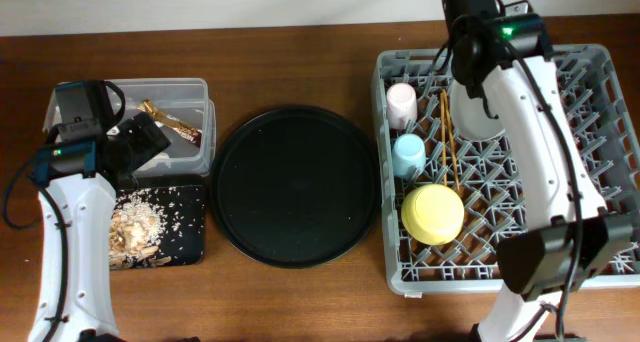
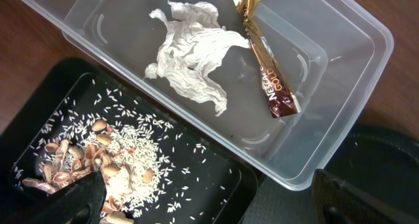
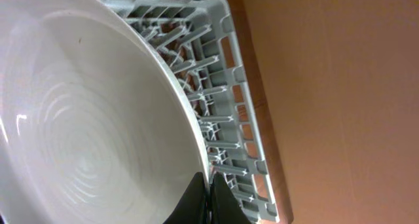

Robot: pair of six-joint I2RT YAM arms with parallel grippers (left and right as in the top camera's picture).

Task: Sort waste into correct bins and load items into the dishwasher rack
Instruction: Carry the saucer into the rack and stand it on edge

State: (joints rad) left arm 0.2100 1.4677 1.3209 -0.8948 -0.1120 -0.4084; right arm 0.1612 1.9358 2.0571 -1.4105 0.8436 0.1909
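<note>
The left hand (image 2: 206,175) is hovering over the spot where the clear box (image 2: 353,73) is meeting the shallow black tray (image 2: 216,191). Its two fingers (image 2: 78,201) are standing wide apart with nothing between them. Inside the clear box, the crumpled tissue (image 2: 190,60) is lying right beside the gold-brown wrapper (image 2: 265,67). The food scraps (image 2: 98,162), shell pieces mixed with pale grains, are sitting heaped in one end of the shallow black tray, with loose grains lying scattered across its floor.

The large round tray (image 1: 295,187) is resting on the tabletop (image 1: 300,62) between the two bins and the dishwasher rack (image 1: 600,82).

The right hand (image 3: 209,196) is above the far part of the dishwasher rack. Its fingers are drawn narrow and are pinching the rim of the pale plate (image 3: 85,119), which is standing on edge among the pegs. In the overhead view the right arm is covering much of that plate.

Along the rack's left side three pieces are sitting in a row: the pink cup (image 1: 401,102) farthest back, the blue cup (image 1: 409,155) in the middle and the yellow bowl (image 1: 432,214) nearest. Whether the cups are standing mouth up cannot be told. The chopsticks (image 1: 447,142) are lying lengthwise just to the right of the cups, between them and the pale plate.
</note>
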